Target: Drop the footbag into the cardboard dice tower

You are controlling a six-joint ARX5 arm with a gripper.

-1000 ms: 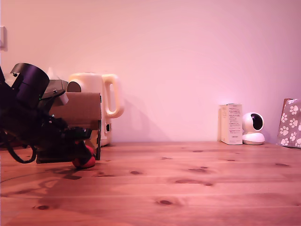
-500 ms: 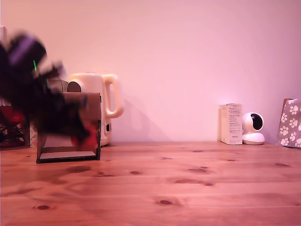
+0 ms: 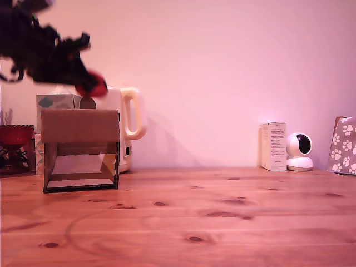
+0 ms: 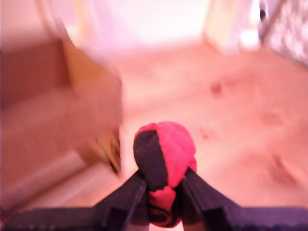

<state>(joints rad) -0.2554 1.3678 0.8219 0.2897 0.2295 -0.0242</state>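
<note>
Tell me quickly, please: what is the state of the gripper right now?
Gripper: closed on the small soft red and black footbag, held in the air above the brown cardboard dice tower.

The arm [image 3: 33, 47] reached in from the exterior view's upper left, blurred, its gripper [image 3: 89, 84] clamped on the footbag [image 3: 93, 88] in the air above the tower [image 3: 81, 150]. The tower stood at the left on the table [image 3: 222, 222], its front opening showing a slanted ramp. Behind it stood a cream kettle [image 3: 125, 119] and a tissue box [image 3: 54, 102], with a red bowl [image 3: 15, 134] at the far left. At the far right were a white box [image 3: 273, 146], a small camera [image 3: 300, 151] and a paw-print bag [image 3: 343, 146].
</note>
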